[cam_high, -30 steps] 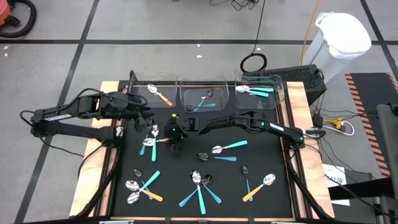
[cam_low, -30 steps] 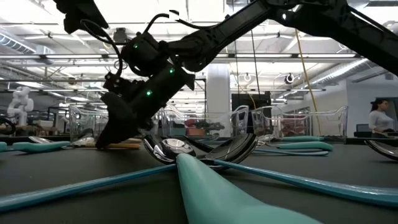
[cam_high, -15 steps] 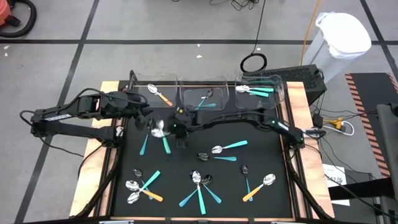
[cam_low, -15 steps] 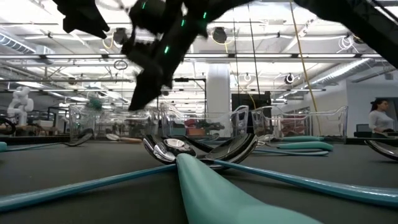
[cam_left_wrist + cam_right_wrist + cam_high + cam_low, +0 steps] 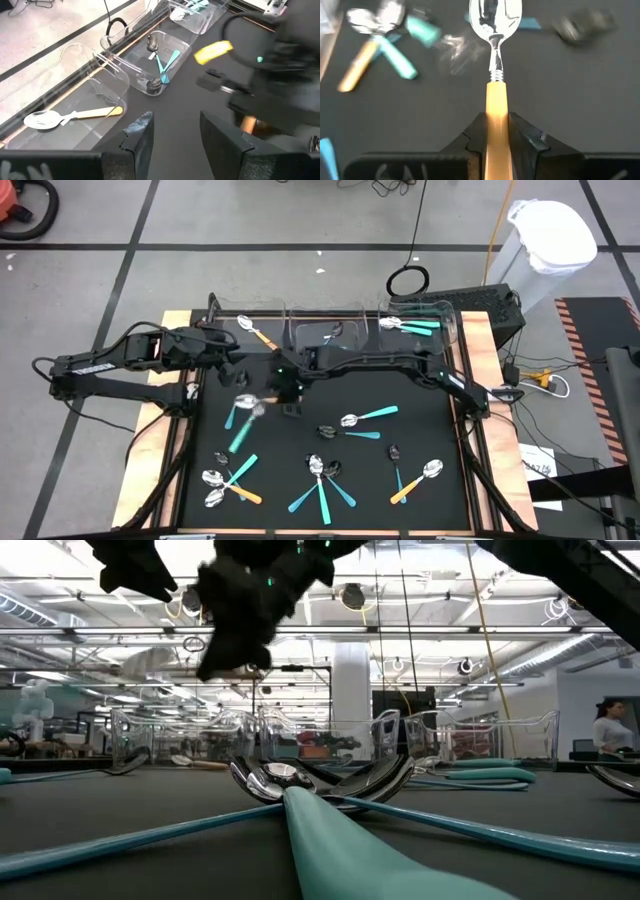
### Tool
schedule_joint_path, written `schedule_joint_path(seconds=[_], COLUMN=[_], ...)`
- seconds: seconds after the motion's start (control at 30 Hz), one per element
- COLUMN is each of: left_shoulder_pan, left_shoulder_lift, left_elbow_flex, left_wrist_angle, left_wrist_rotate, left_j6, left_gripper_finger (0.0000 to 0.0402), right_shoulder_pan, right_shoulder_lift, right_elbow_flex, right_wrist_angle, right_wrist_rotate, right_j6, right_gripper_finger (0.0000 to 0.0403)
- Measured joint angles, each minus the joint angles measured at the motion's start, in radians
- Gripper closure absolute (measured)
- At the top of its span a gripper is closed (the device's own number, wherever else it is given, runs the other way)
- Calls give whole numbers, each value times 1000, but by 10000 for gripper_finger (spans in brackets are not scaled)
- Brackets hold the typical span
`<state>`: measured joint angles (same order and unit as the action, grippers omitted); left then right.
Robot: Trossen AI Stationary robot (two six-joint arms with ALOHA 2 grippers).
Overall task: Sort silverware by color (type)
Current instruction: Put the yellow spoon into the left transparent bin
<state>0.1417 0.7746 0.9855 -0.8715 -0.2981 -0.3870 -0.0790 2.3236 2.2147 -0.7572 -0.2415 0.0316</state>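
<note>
Black mat (image 5: pixel 420 442) covers the table; three clear bins (image 5: pixel 325 328) line its far edge, the left one holding an orange-handled spoon (image 5: pixel 256 332), the middle a pair of blue-handled ones with dark bowls, the right several teal ones; loose spoons (image 5: pixel 322 480) lie scattered across the near half, teal and orange mixed. Left arm waits at the mat's left side, near the left bin; its gripper (image 5: pixel 172 132) has the fingers parted with nothing between them. Right arm reaches across the mat's middle toward the left; its gripper (image 5: pixel 496 131) is clamped on the handle of an orange spoon (image 5: pixel 496 65), bowl pointing forward, lifted off the mat; from above the spoon itself is hard to pick out under the wrist. Best judged as a carry to the left bin, where orange already sits; to do it well, keep the spoon high enough to clear the bin wall, bring the bowl past the rim before letting go, keep clear of the left arm parked close by, and release low so it does not bounce out.
</note>
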Motion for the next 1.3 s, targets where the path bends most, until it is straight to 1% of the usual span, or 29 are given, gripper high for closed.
schedule_joint_path(seconds=[0.03,0.1,0.17,0.23,0.37,0.5,0.7,0.83,0.87,1.0,1.07,1.17,1.23,1.3], left_shoulder_pan=[0,0,0,0,0,0,0,0,0,0,0,0,0,1], left_shoulder_lift=[0,1,2,2,2,1,-20,-36,-38,-46,-47,-47,-47,-47], left_elbow_flex=[0,0,0,0,-1,-1,-1,-1,-1,-1,-1,-1,-1,-1], left_wrist_angle=[0,0,0,0,0,0,-3,1,8,42,47,47,45,42], left_wrist_rotate=[0,0,-1,-3,-4,-6,-8,-42,-51,-61,-65,-73,-81,-98], left_j6=[0,0,0,0,-4,-48,-87,-106,-106,-106,-106,-110,-127,-130], left_gripper_finger=[242,242,242,242,242,242,242,242,242,242,242,242,242,242], right_shoulder_pan=[-6,-15,-21,-25,-26,-35,-114,-169,-182,-230,-246,-266,-276,-282], right_shoulder_lift=[3,6,5,-4,-10,-14,-8,15,27,66,81,101,105,104], right_elbow_flex=[-1,-3,-3,-3,21,35,34,34,34,34,34,34,32,32], right_wrist_angle=[-33,-97,-103,-89,20,178,354,515,547,679,688,685,673,672], right_wrist_rotate=[21,112,199,243,289,340,347,343,335,242,238,221,188,189], right_j6=[29,63,63,40,-24,-113,-212,-311,-317,-287,-278,-248,-188,-152], right_gripper_finger=[351,351,351,351,351,351,351,351,351,350,346,323,295,261])
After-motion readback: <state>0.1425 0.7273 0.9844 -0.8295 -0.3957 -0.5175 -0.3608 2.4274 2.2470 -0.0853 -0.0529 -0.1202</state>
